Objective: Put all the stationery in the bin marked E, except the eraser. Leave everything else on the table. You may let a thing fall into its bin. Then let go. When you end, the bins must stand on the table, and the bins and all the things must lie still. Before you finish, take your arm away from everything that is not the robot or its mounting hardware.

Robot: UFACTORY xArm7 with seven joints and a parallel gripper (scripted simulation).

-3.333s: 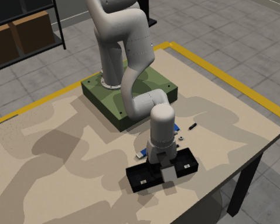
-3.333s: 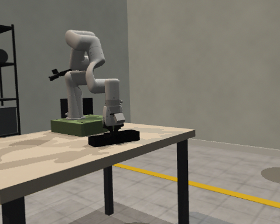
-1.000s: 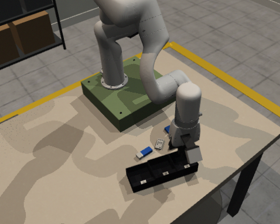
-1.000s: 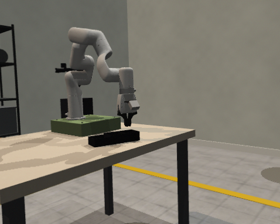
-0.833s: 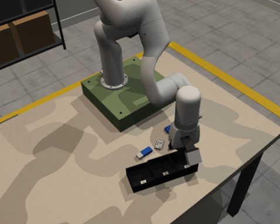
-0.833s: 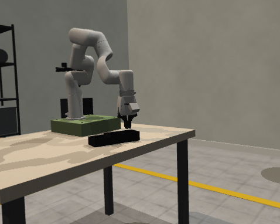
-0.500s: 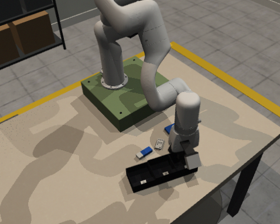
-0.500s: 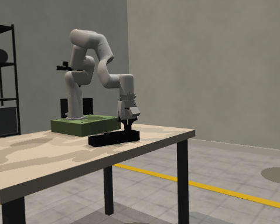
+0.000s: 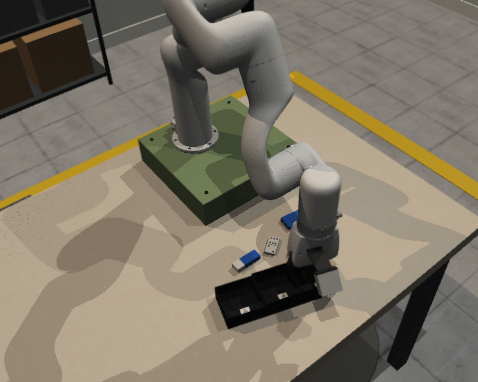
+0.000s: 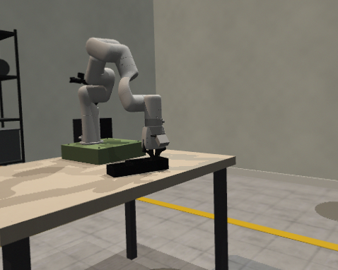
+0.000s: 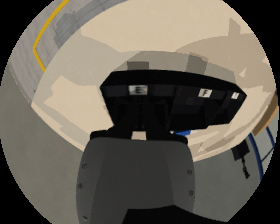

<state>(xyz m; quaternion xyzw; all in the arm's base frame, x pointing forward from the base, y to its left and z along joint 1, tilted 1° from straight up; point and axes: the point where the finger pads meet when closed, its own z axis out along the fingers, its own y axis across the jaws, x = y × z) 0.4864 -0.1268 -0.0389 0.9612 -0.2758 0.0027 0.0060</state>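
Lying low in the middle of the top view: a flat blue piece (image 9: 288, 219), half hidden behind the wrist and possibly stationery, though too small to name. Sitting just below and left of it, a pale spotted tile (image 9: 272, 245), and further left the blue-and-white eraser (image 9: 245, 260), all three resting on the bench (image 9: 109, 274), none in a compartment. Lying just below them, the black bin row (image 9: 264, 315), three compartments side by side, each carrying a white label too small to read from above, but the earlier wrist views showing that the rightmost one is E.

Hanging right over the rightmost compartment in the top view: the claw (image 10: 154, 153), fingers drawn almost together, tips reaching the bin's top edge in the exterior view. Showing nothing pinched between them; in the wrist view the dark fingers are blending into the dark bin (image 11: 169, 78), so not ruling out something very thin.

Judging the step: needing to back straight up out of the bin before travelling, spreading the fingers, then coming down squarely on a true stationery piece. Watching the bin walls, since a sideways drag is likely to shove the row. Minding the eraser and tile crowding the near wall, and the green base (image 9: 184, 194) looming upper left of them.
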